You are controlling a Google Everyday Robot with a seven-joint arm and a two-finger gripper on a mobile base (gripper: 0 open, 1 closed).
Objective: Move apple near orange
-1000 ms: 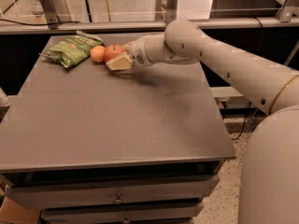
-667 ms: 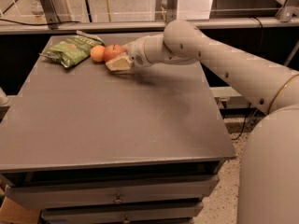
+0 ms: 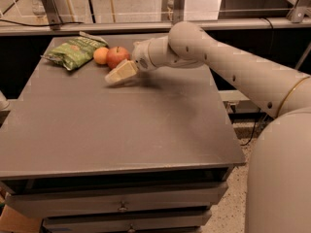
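The red apple [image 3: 118,56] with a short stem stands on the far left part of the grey table [image 3: 126,125]. The small orange [image 3: 101,55] sits right beside it on its left, touching or nearly touching. My gripper [image 3: 120,74] is just in front of the apple and slightly to its right, low over the table, apart from the fruit and holding nothing. The pale arm [image 3: 218,57] reaches in from the right.
A green chip bag [image 3: 75,52] lies left of the orange at the table's far left corner. A railing [image 3: 97,27] runs behind the table's back edge. Drawers [image 3: 121,203] sit under the table's front edge.
My gripper has opened wider, staying nearly in place by the apple. The apple and orange have stayed in place.
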